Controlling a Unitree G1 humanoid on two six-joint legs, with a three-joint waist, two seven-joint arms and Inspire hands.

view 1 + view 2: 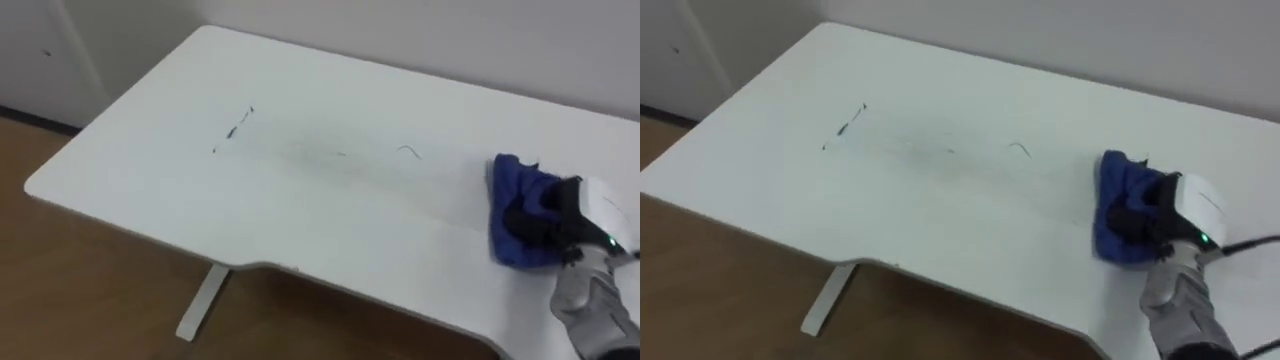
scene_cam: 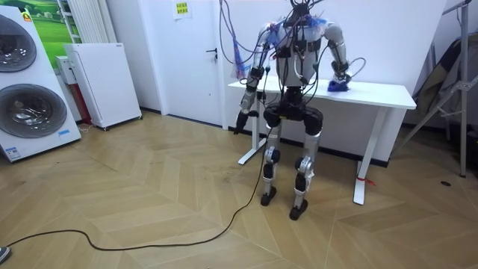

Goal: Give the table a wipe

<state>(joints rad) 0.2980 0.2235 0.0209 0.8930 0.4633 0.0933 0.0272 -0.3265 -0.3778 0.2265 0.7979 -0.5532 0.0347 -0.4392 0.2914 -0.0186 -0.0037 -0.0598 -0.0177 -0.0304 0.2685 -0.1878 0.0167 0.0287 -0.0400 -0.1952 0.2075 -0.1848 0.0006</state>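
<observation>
A white surface (image 1: 300,220) stands against a pale wall on a wooden floor (image 2: 149,202), and the robot stands upright at its near edge, facing it; a dark scribble (image 1: 235,128) lies on the top toward the robot's left, and a smaller faint mark (image 1: 408,151) lies between it and the cloth; the blue cloth (image 1: 515,200) lies bunched on the surface at the robot's right, well apart from the scribble; the right hand (image 1: 555,215) sits on top of it with dark fingers curled down into the folds, so it appears to grip the cloth and press it to the top; the left hand (image 2: 240,122) hangs low at the robot's side, and I cannot tell how its fingers are set; the step in hand looks like the wipe itself, at the right end of a stroke, with both marks not yet cleaned; the next move calls for a leftward sweep over the smaller mark and on to the scribble, with steady downward pressure so the cloth does not slip out; the scribble may need a longer reach
</observation>
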